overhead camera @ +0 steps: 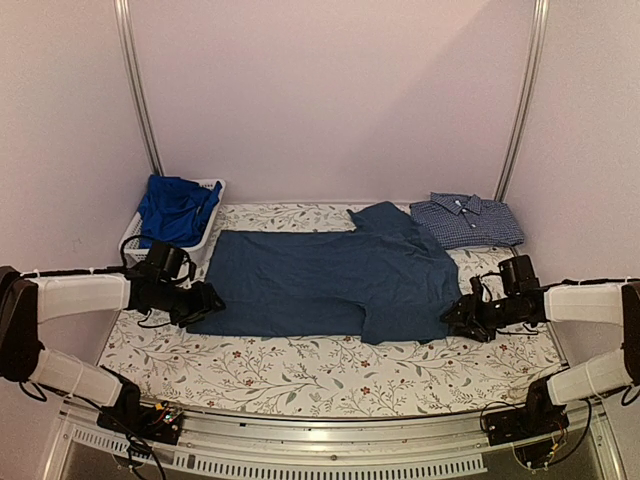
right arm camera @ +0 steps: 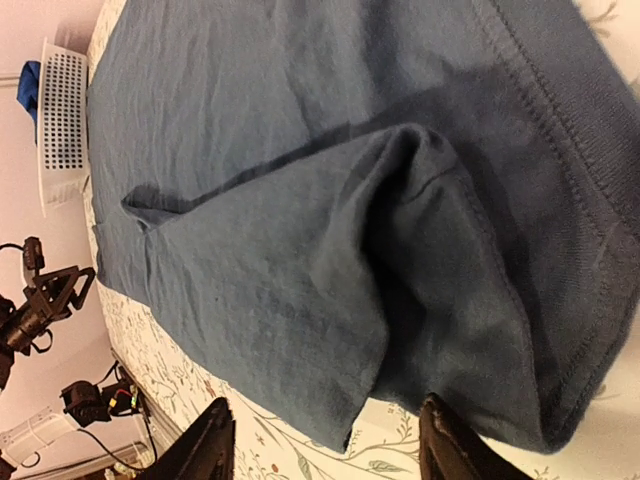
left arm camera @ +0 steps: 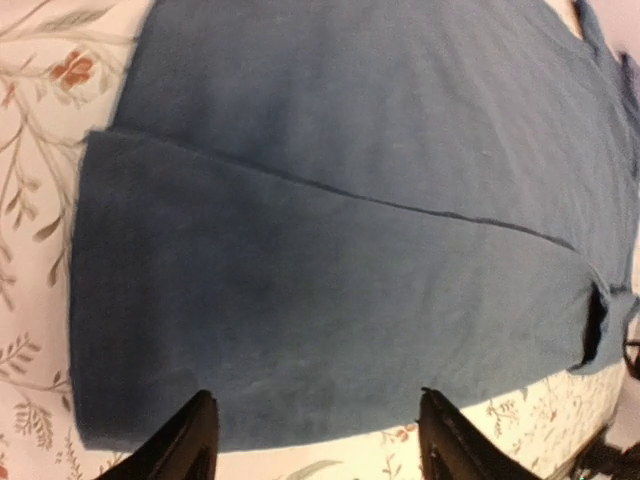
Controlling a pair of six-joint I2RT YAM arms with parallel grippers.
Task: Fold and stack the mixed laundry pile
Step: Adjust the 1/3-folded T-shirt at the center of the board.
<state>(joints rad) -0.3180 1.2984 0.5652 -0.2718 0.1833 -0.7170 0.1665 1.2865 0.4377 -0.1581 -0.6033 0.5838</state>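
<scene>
A dark navy T-shirt (overhead camera: 330,282) lies spread on the floral cloth, its near part folded over. It fills the left wrist view (left arm camera: 350,200) and the right wrist view (right arm camera: 330,200). My left gripper (overhead camera: 205,303) is open at the shirt's left hem (left arm camera: 310,440). My right gripper (overhead camera: 452,318) is open at the shirt's right sleeve edge (right arm camera: 325,440). A folded blue checked collared shirt (overhead camera: 467,220) lies at the back right. A royal-blue garment (overhead camera: 177,208) fills the white basket (overhead camera: 208,240).
The floral tablecloth (overhead camera: 320,375) covers the table. The white mesh basket also shows in the right wrist view (right arm camera: 62,120) at the far left. Metal frame posts (overhead camera: 520,100) stand at the back corners. A rail (overhead camera: 330,440) runs along the near edge.
</scene>
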